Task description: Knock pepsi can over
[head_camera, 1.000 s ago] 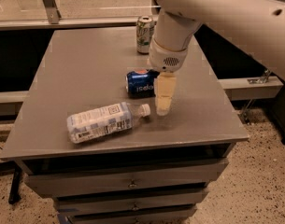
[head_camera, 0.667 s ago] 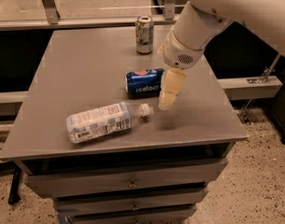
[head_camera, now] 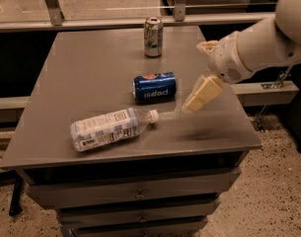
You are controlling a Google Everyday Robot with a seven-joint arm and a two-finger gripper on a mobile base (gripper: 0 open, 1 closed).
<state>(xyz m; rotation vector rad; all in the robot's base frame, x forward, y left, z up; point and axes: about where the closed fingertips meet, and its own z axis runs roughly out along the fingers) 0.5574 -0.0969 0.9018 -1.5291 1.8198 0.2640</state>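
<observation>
The pepsi can (head_camera: pixel 154 87), dark blue with white lettering, lies on its side near the middle of the grey table (head_camera: pixel 86 63), its silver top pointing left. My gripper (head_camera: pixel 200 96) hangs above the table's right part, to the right of the can and apart from it, tilted down to the left. It holds nothing.
A pale green-and-silver can (head_camera: pixel 153 36) stands upright at the table's back edge. A clear plastic bottle (head_camera: pixel 109 128) with a white label lies on its side at the front left, cap toward the pepsi can. Drawers sit below the table's front edge; a rail runs behind.
My gripper has pulled away to the right and upward from the pepsi can. The can lies on its side where it was.
</observation>
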